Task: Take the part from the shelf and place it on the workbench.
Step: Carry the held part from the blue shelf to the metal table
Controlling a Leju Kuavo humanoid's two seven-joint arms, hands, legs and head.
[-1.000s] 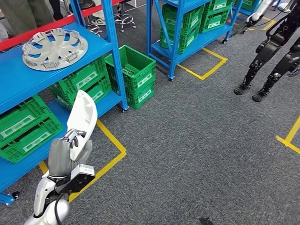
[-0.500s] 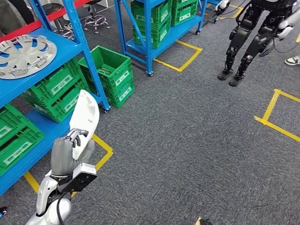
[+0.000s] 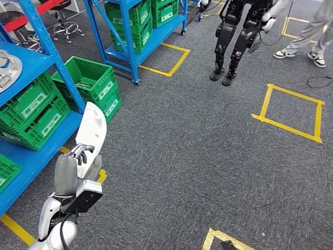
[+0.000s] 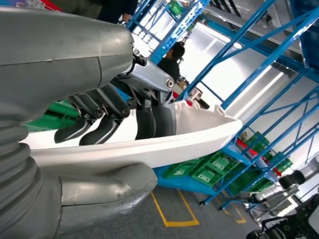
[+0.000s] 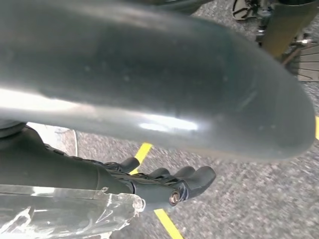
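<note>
Left hand (image 3: 74,166) raised, gripping white part (image 3: 91,130) upright

Smooth glossy white plastic part (image 3: 91,130); rough grey carpet (image 3: 204,151).

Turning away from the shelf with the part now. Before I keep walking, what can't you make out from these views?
- Workbench: I cannot find it.
- white part: its lower end is hidden inside the left hand in head view; in left wrist view the thumb and fingers cover much of it.
- right hand: right wrist view is blurred and largely blocked by a grey cover; whether it holds anything is unclear.
- wheel cover on the shelf: cut off by the head view's edge.
</note>
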